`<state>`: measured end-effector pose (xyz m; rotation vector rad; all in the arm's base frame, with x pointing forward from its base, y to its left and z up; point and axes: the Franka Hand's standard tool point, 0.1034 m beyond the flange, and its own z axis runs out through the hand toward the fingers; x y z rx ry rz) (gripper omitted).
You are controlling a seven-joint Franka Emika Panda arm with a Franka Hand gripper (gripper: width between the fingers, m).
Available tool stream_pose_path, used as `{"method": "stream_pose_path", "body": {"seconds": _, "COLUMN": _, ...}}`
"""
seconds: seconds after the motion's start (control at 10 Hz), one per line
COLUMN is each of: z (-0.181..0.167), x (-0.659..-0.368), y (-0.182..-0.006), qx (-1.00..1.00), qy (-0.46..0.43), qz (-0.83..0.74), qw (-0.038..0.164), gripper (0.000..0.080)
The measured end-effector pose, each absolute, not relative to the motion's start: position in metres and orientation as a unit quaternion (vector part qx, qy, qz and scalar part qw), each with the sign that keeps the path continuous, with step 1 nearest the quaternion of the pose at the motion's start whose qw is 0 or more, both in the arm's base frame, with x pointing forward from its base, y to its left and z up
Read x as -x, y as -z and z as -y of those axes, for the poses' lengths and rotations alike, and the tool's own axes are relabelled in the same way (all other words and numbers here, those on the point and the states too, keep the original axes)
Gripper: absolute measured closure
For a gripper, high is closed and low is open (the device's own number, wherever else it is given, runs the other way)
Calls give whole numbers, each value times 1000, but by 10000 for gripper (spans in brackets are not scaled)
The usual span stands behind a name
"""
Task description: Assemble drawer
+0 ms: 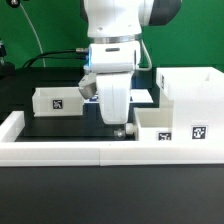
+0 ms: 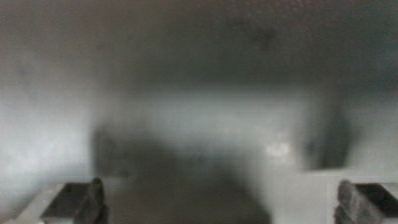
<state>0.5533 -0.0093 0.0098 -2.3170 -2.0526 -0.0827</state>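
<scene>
Gripper (image 1: 124,129) low at center of ext. view, fingers (image 2: 75,201) wide apart & empty, small tray (image 1: 158,122) just beside at center right

Two small trays (image 1: 57,101) (image 1: 180,133), one tall box housing (image 1: 192,92), one robot arm (image 1: 115,30).
</scene>
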Motion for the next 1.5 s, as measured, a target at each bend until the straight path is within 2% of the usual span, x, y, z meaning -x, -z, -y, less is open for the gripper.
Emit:
{"method": "stream_pose_path", "body": {"seconds": 0.4, "z": 11, "x": -553, "y": -9, "qx": 749, "qy": 27, "qz": 662, "qw": 22, "gripper": 150}}
{"method": "stream_pose_path", "body": {"seconds": 0.6, "z": 2, "x": -551, "y": -7, "qx": 722, "qy": 23, "qz": 691, "qw": 18, "gripper": 150}}
{"method": "stream_pose_path", "body": {"seconds": 1.1, "z": -23, "x": -554, "y": -9, "qx": 723, "qy": 11, "qz": 690, "qw": 26, "gripper": 150}}
{"method": "stream_pose_path", "body": {"seconds": 1.5, "z": -19, "x": -554, "y": -9, "qx": 733, "qy": 9, "qz": 680, "qw": 26, "gripper": 150}}
